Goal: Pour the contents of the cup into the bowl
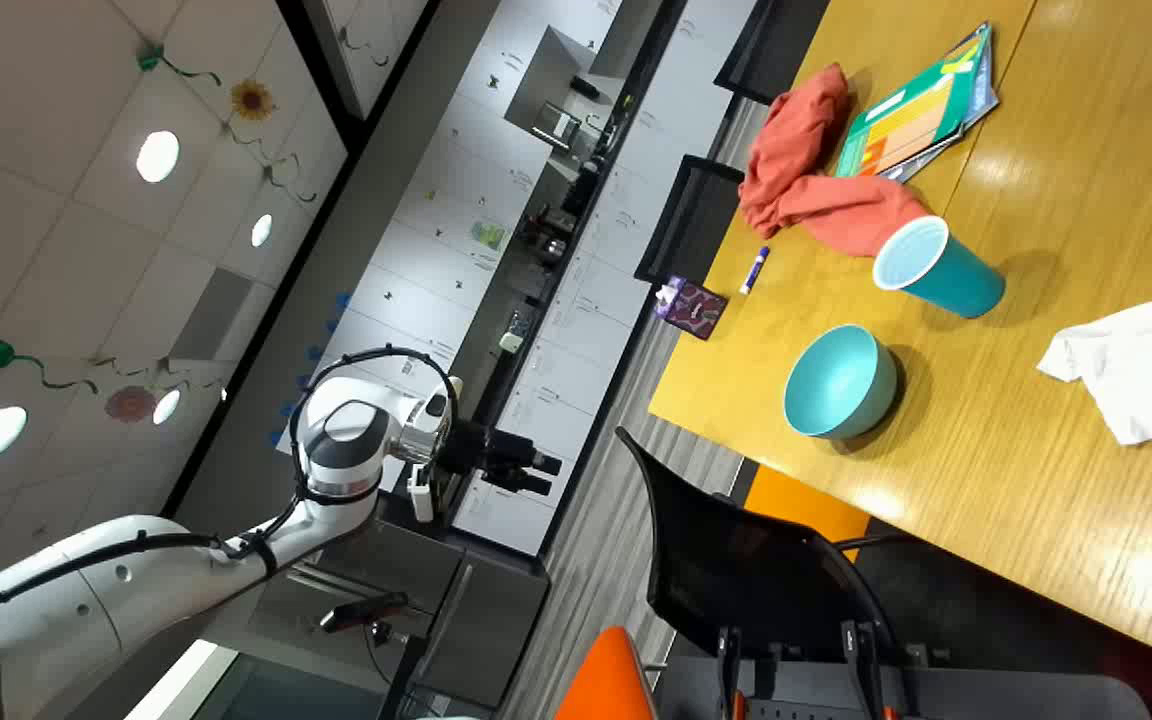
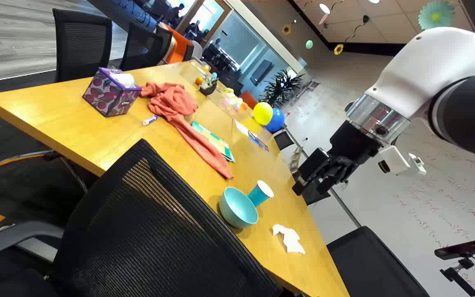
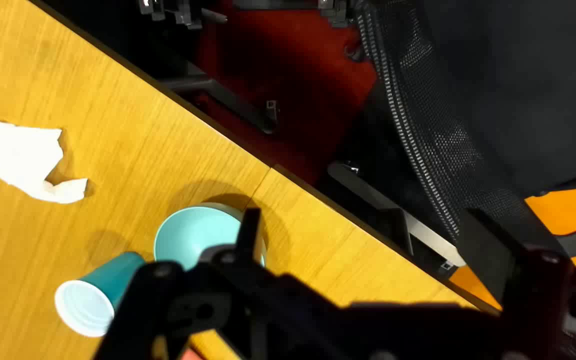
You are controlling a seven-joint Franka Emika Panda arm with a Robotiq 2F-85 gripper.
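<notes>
White cupboards [image 1: 466, 150] and a strewn wooden bench [image 1: 1106, 150] lie tipped sideways in an exterior view, the robot arm [image 1: 136, 580] reaching in from the left. The cup [image 1: 956, 278] stands upright just beside the bowl [image 1: 826, 385], bare wood showing between them. Both face mouth up: the cup, I judge, to keep its contents in until it is lifted, the bowl to catch them after a short carry. Red cloth [image 1: 801, 165] and booklets [image 1: 906, 105] lie beyond the cup, a white sheet [image 1: 1146, 365], paper or cloth, nearer; these likely have no part in the pour.

Balloons [image 2: 263, 113] and a whiteboard [image 2: 439, 194] appear in an exterior view where the bowl partly overlaps the cup, so the gap between the two is lost. What it gives instead is the fingers [image 2: 298, 188]: spread, nothing between them, well apart from the cup, probably so they can come down around it.

From the wrist, the dark fingers cover part of the bowl, which both exterior views leave in full sight, yet the cup's pale inside shows close at the left. Even so, I cannot make out any contents there. The bowl sits nearer the bench edge than the cup, perhaps leaving the cup's outer side free for a grasp.
</notes>
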